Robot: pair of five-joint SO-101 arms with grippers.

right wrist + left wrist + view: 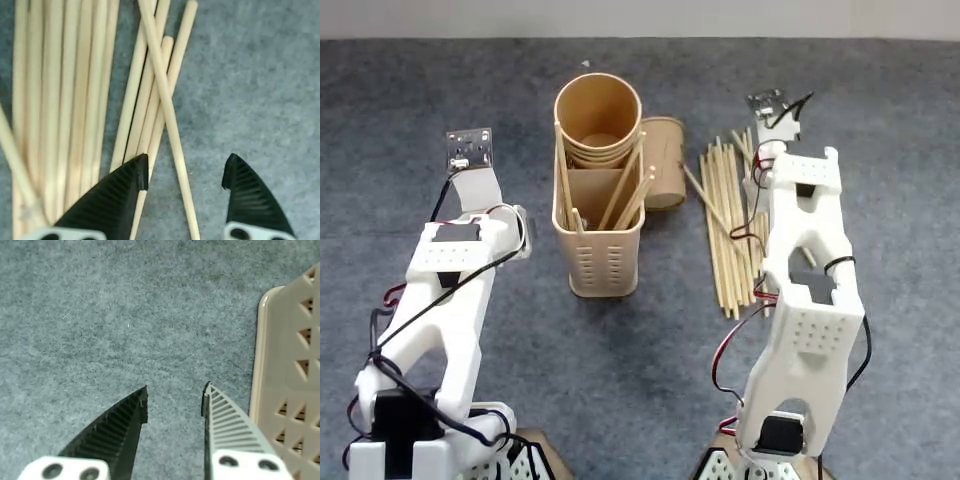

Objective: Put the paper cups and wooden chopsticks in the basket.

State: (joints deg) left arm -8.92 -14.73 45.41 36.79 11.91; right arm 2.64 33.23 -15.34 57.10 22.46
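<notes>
From above, the basket (598,262) stands between the two arms. A stack of paper cups (598,110) sits upright in its far compartment, and a few standing chopsticks (620,200) lean in the near one. One lying cup (667,160) rests on its side against the basket, on the right arm's (810,300) side. The loose chopsticks (725,230) are spread on the grey carpet (620,380), partly under that arm.

In the left wrist view, the left gripper (175,387) hangs over bare carpet. Its fingers are parted a fair way and nothing lies between them. The basket's perforated wall (290,365) rises just outside the pale finger (227,420), and I can't quite say whether they touch.

In the right wrist view, the right gripper (188,157) has its fingers partly spread and holds nothing. One slanting chopstick (169,120) runs through the gap between them. The rest of the pile (65,100) lies ahead of and outside the finger nearer it.
</notes>
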